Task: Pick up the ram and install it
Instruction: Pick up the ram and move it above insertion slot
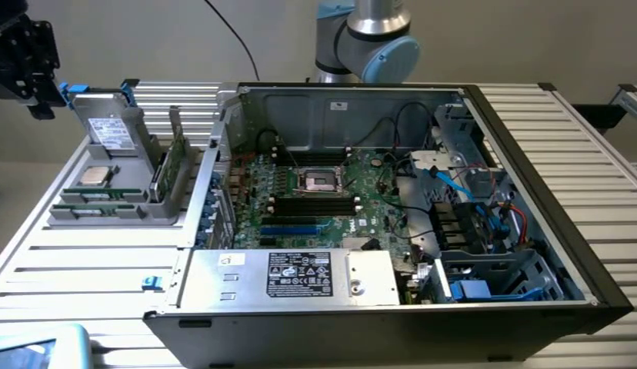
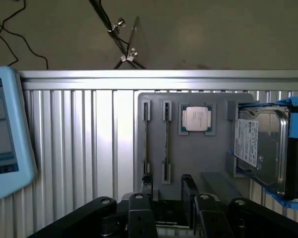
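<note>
My gripper [image 1: 36, 96] hangs above the tray [image 1: 144, 207] on the worktop [image 1: 82, 257], its fingers apart and holding nothing. The ram [image 1: 93, 207] sits on edge in a tray slot, near the CPU [image 1: 96, 175] — untouched, by the look of it. The motherboard [image 1: 375, 184] slots [image 1: 313, 204] look empty, so I judge pickup and install both undone.

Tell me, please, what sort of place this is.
Probably a robotics lab bench for computer assembly: an open computer case with its motherboard bare lies on a ribbed metal table, a grey holder beside it carries a processor and a hard drive, and a robot arm stands behind.
</note>
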Tool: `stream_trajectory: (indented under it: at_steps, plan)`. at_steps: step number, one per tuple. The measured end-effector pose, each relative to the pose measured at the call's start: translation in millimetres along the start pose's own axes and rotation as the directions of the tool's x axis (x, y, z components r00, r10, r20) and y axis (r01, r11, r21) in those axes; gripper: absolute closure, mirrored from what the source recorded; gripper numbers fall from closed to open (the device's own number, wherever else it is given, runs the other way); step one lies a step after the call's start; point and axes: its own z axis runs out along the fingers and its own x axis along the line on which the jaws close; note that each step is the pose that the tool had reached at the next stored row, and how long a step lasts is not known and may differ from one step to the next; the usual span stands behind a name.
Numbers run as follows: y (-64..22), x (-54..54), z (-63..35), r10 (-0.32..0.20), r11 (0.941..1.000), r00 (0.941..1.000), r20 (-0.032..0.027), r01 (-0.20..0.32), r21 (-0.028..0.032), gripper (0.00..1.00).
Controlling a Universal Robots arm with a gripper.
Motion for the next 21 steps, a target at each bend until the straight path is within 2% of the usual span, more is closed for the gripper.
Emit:
stream_trajectory:
  at_steps: [9, 21]
  plan:
    - [-0.3, 0.6, 16.3, 0.000, 1.0000, 1.0000, -0.0001, 0.000, 0.0000, 0.63]
    - [-8.4, 1.3, 38.2, 0.000, 1.0000, 1.0000, 0.0000, 0.000, 0.0002, 0.63]
